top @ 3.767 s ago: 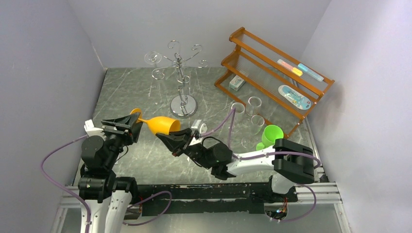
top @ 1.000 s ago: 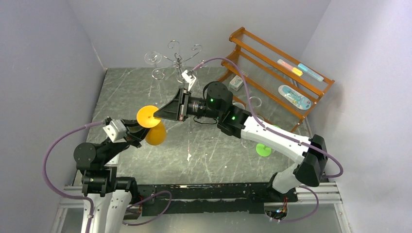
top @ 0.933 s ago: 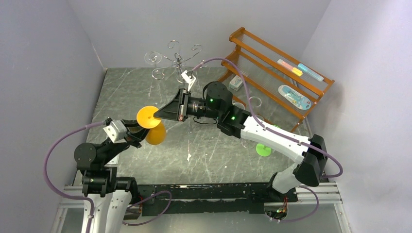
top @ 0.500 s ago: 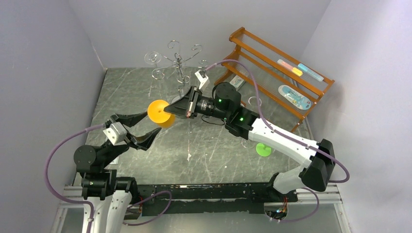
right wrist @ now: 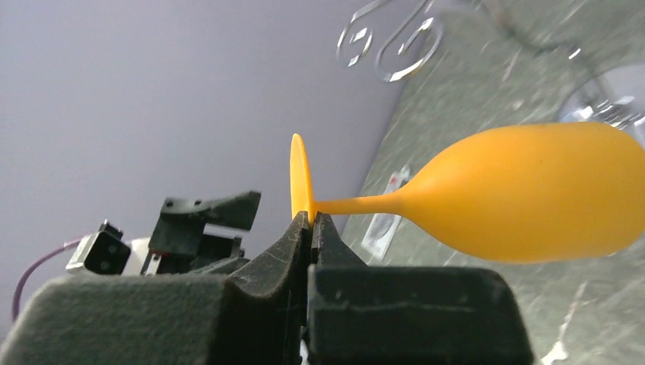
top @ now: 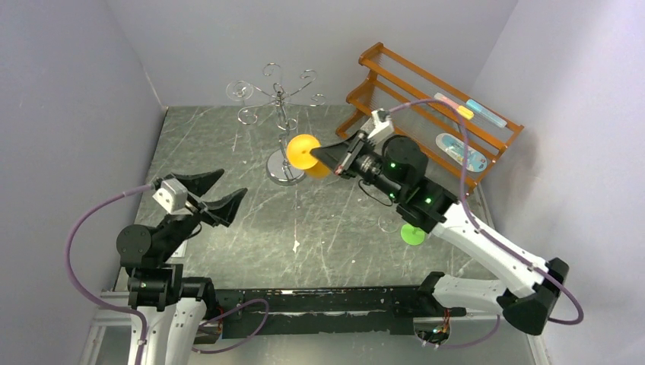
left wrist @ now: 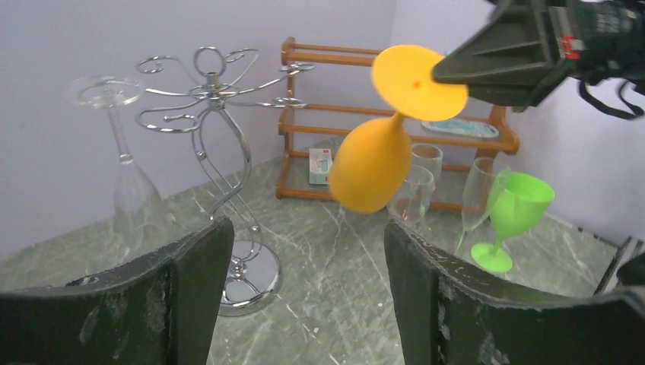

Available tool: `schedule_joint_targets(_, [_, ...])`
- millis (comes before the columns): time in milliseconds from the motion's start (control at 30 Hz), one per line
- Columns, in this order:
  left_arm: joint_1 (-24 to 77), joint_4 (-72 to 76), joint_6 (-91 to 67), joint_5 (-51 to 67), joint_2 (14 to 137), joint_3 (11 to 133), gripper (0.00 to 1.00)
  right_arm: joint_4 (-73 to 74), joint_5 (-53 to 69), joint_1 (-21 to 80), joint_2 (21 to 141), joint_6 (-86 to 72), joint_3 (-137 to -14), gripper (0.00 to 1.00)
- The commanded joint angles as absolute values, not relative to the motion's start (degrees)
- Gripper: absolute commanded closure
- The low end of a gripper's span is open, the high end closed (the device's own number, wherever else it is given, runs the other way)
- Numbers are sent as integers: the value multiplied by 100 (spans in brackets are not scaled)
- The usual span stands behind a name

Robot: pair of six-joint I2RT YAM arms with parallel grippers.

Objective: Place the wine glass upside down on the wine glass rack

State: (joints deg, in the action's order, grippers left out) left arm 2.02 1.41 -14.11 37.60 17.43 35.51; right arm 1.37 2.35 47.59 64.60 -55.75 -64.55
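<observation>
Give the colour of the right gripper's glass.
Orange; the wine glass shows best in left wrist view.

Grey marbled worktop [top: 228,144]. At its back right, orange-brown wooden shelf [top: 423,90], with small white-and-teal box [left wrist: 321,166] on the lowest level and flat packets [top: 478,161] higher up. In front of it, some clear glasses [left wrist: 426,161] upright, green wine glass [left wrist: 519,204] just beside them, also upright.

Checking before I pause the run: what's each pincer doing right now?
Left pincer: open, holding nothing.
Right pincer: shut on the orange glass, by the rim of its foot.
</observation>
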Motion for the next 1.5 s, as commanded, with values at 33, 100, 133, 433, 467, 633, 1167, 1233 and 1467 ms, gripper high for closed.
schedule_joint_targets(33, [198, 398, -2192, 2963, 1916, 3604, 24, 596, -1646, 4521, 5999, -4702, -6516, 100])
schedule_joint_targets(100, [197, 444, -2360, 2843, 1977, 3595, 26, 407, -1767, 4202, 5920, -4553, -6507, 100])
schedule_joint_targets(133, [200, 419, -2436, 2733, 1998, 3595, 26, 323, -1739, 4068, 5939, -4512, -6549, 100])
schedule_joint_targets(433, [198, 403, -3160, 2090, 2036, 3437, 25, -170, -951, 3183, 6801, -4389, -7213, 100])
schedule_joint_targets(467, [196, 385, -3182, 2059, 2051, 3449, 25, -209, -802, 3090, 6921, -4408, -7291, 100])
schedule_joint_targets(633, [196, 307, -3312, 2104, 2166, 3487, 25, -476, 142, 2692, 7556, -4636, -7660, 100])
schedule_joint_targets(1167, [193, 269, -3550, 1961, 2322, 3362, 26, -616, 1256, 2605, 8990, -5203, -8627, 100])
schedule_joint_targets(1233, [198, 230, -3534, 1938, 2301, 3364, 26, -517, 1345, 2568, 9132, -5397, -8755, 100])
schedule_joint_targets(1467, [198, 41, -3465, 1819, 2264, 3427, 26, 66, 1810, 2404, 9687, -6130, -9299, 100])
